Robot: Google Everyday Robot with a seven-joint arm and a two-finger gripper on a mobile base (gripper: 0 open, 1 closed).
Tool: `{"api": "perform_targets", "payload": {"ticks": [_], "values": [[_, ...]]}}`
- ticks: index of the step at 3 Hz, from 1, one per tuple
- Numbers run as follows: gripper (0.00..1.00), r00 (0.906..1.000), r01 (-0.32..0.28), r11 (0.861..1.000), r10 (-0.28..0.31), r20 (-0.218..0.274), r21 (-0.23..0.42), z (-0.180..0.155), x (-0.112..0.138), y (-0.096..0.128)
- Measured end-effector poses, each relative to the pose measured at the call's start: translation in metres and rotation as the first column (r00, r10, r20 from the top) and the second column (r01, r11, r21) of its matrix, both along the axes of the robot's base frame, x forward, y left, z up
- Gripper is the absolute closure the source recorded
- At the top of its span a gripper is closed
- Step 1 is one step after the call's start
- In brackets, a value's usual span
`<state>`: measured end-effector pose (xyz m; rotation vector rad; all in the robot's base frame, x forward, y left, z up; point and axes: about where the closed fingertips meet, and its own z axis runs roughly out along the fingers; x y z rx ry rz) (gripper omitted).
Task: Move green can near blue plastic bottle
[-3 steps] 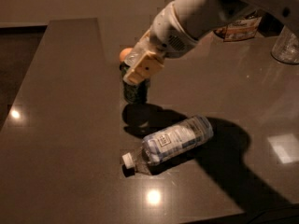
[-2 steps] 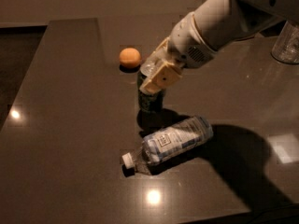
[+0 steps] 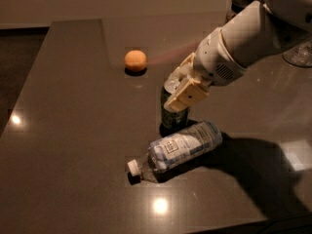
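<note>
The green can [image 3: 171, 117] stands upright on the dark table [image 3: 73, 130], just behind the blue plastic bottle [image 3: 183, 144]. The bottle lies on its side with its white cap pointing to the front left. My gripper [image 3: 181, 92] comes in from the upper right and is opening around the top of the green can. Its tan fingers [image 3: 189, 95] cover the can's upper part. The can's base is at the table surface, very close to the bottle.
A round orange fruit [image 3: 135, 60] sits on the table behind and to the left of the can. A clear glass object [image 3: 298, 53] is at the right edge, and a dark-lidded jar [image 3: 240, 5] stands behind my arm.
My gripper has carried the green can to the right and forward, away from the orange fruit, and down next to the bottle. The bottle has not moved.
</note>
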<state>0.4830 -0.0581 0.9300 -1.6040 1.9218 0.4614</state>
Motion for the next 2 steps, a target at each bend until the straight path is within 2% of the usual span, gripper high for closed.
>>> {"api": "perform_targets", "payload": {"ticks": [2], "values": [[0.05,0.9998,0.008,1.000,-0.008,-0.020,-0.020,-0.0124,-0.0056,-0.0092]]}}
